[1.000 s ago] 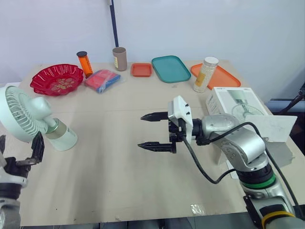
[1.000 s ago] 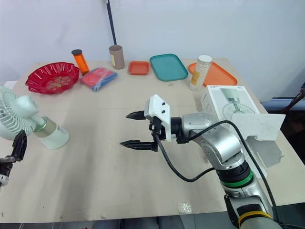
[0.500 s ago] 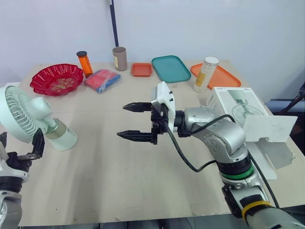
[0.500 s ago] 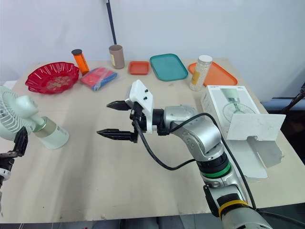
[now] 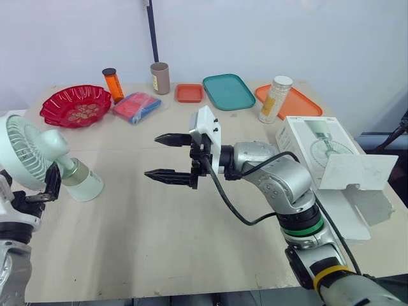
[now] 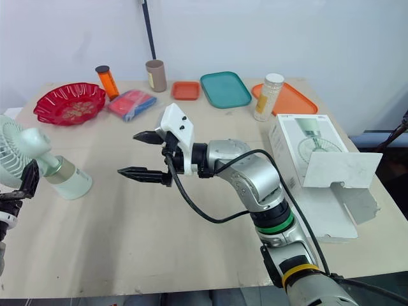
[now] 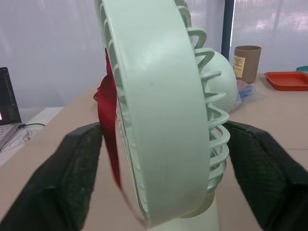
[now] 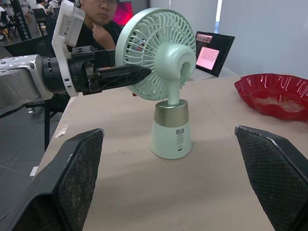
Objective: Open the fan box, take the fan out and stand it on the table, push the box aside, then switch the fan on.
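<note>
The pale green fan [image 5: 39, 152] stands upright on its white base [image 5: 84, 185] at the table's left edge. My left gripper [image 5: 29, 191] is open just in front of it, and in the left wrist view the fan head [image 7: 159, 110] sits between its two black fingers [image 7: 79, 163]. My right gripper [image 5: 152, 155] hovers open over the middle of the table, pointing left at the fan with nothing in it. In the right wrist view the fan [image 8: 168, 96] is straight ahead. The white fan box [image 5: 315, 143] lies at the right with its flap [image 5: 357, 171] hanging open.
Along the back stand a red bowl [image 5: 75, 105], an orange bottle [image 5: 113, 85], a blue and red pack [image 5: 137, 106], a brown cup [image 5: 160, 78], a small orange tray [image 5: 189, 93], a teal tray [image 5: 228, 91] and a jar [image 5: 275, 99] by an orange tray [image 5: 299, 102]. A person [image 8: 103, 19] sits beyond the table's left end.
My right gripper has swept left across the table, away from the box and toward the fan, staying open. My left gripper has moved a little nearer the fan head.
</note>
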